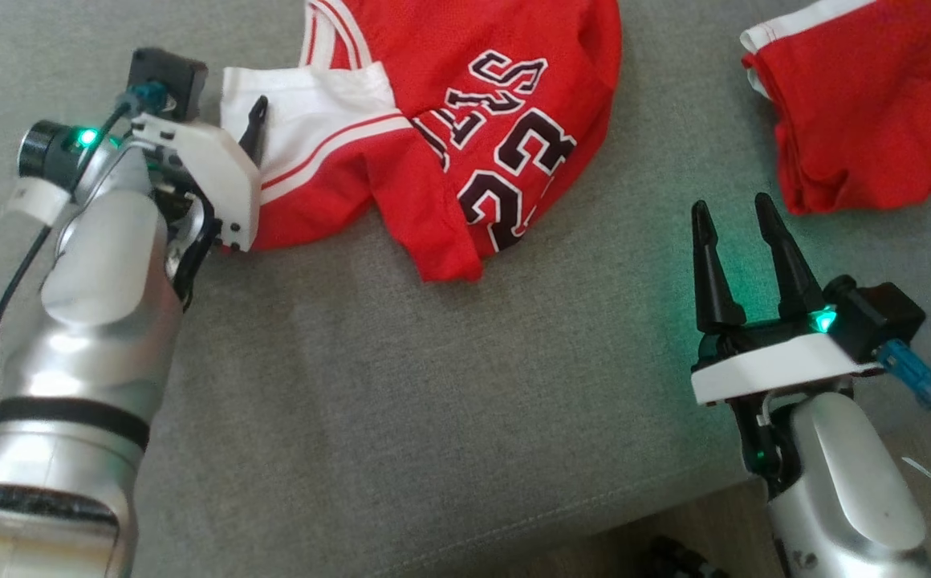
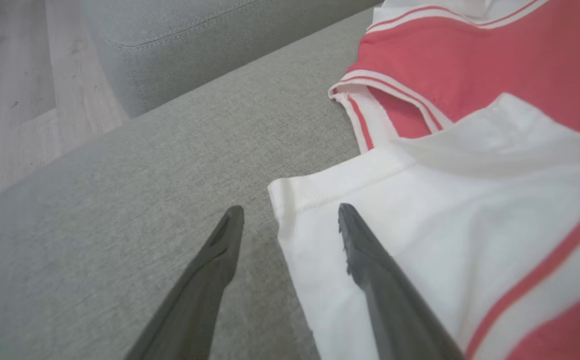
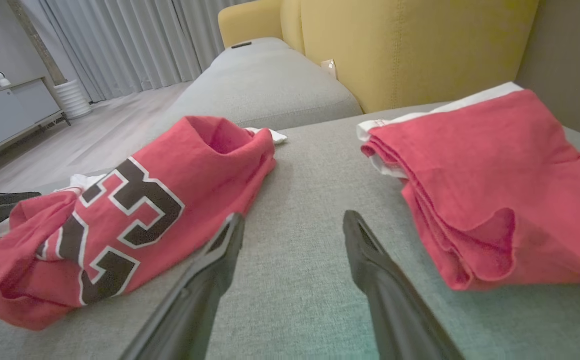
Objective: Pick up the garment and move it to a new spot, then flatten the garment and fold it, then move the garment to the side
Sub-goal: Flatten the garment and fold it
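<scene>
Our open left gripper (image 2: 290, 210) straddled the jersey's (image 1: 498, 48) white edge; closing there, we risked catching only one layer.

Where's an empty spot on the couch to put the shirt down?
Biggest: the bare grey cushion in front of the jersey, left of the right gripper. A strip between jersey and folded red garment. Crowded by the left gripper at the jersey's white hem.
</scene>
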You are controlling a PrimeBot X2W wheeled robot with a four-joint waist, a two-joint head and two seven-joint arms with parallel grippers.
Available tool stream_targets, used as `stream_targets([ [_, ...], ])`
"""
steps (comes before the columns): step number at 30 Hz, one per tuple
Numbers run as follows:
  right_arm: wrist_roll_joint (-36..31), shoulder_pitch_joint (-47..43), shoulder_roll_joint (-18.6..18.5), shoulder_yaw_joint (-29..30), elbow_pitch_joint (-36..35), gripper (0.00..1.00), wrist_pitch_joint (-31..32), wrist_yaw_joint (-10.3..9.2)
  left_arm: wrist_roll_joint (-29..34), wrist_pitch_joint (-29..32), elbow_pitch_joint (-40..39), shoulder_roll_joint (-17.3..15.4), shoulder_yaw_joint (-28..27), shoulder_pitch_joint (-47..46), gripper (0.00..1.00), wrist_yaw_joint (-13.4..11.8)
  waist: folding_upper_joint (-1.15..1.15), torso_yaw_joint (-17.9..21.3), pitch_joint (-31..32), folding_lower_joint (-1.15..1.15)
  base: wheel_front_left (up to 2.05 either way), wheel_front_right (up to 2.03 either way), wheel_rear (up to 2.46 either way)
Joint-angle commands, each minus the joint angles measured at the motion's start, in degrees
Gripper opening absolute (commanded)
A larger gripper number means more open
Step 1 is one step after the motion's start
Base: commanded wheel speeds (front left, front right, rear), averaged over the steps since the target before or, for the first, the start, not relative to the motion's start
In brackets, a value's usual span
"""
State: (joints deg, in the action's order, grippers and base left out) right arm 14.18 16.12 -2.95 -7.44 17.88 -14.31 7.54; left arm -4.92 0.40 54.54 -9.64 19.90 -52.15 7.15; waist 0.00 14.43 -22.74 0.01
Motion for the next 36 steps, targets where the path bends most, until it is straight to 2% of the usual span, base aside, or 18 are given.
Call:
stream_targets([
  [1,0.48,1.13,0.07,-1.46,-1.74,1.0,-0.63,-0.05,-1.0,-0.25,-0.45,-2.13,-0.19,-2.86,1.0,0.31,0.0,0.57,-0.84,-0.01,0.0,0.0,0.0],
  [10,0.96,1.55,0.07,-1.61,-2.39,1.0,-0.67,-0.05,-5.85,-0.23,5.12,-3.26,5.55,-6.81,1.0,0.33,0.0,0.97,-2.02,-0.01,0.0,0.0,0.0],
  [11,0.98,1.54,0.07,-1.6,-2.46,1.0,-0.67,-0.05,-6.67,-0.12,5.55,-3.15,6.4,-6.97,0.33,0.33,0.0,0.94,-2.03,-0.01,0.0,0.0,0.0],
  [12,1.02,1.5,0.07,-1.55,-2.48,1.0,-0.68,-0.05,-7.58,-0.15,5.74,-3.02,7.42,-7.01,0.0,0.33,0.0,0.89,-1.96,-0.01,0.0,0.0,0.0],
  [16,0.93,1.42,0.07,-0.88,-1.99,1.0,-0.68,-0.05,-11.53,-2.03,5.1,-3.4,10.84,-7.22,0.0,0.33,0.0,0.38,-1.03,-0.01,0.0,0.0,0.0],
  [20,0.71,1.67,0.07,-0.04,-1.4,1.0,-0.68,-0.05,-13.91,-8.53,2.79,-4.92,12.87,-8.72,0.0,0.33,0.0,-0.39,0.57,-0.01,0.0,0.0,0.0],
  [22,0.64,1.76,0.07,0.29,-1.24,1.0,-0.68,-0.05,-14.13,-12.57,1.33,-5.73,13.11,-10.29,0.0,0.33,0.0,-0.98,1.54,-0.01,0.0,0.0,0.0],
  [25,0.53,1.72,0.07,0.45,-1.02,1.0,-0.68,-0.05,-13.6,-15.12,-2.28,-6.98,11.84,-12.61,0.0,-0.29,0.0,-1.97,2.95,-0.01,0.0,0.0,0.0],
  [28,0.13,1.44,0.07,0.69,-0.64,1.0,-0.68,-0.05,-12.1,-15.35,-11.47,-8.58,9.22,-12.87,0.0,-2.03,0.0,-3.47,4.26,-0.01,0.0,0.0,0.0],
  [32,-0.68,0.79,0.07,0.91,0.19,1.0,-0.68,-0.05,-8.89,-15.38,-25.37,-12.34,4.3,-7.14,0.0,-4.24,0.0,-6.6,6.52,-0.01,0.0,0.0,0.0],
  [36,-1.14,0.19,0.07,0.51,1.13,1.0,-0.69,-0.05,-6.86,-15.39,-31.99,-14.76,1.42,-1.02,0.0,-4.65,0.0,-8.93,8.17,-0.01,0.0,0.0,0.0],
])
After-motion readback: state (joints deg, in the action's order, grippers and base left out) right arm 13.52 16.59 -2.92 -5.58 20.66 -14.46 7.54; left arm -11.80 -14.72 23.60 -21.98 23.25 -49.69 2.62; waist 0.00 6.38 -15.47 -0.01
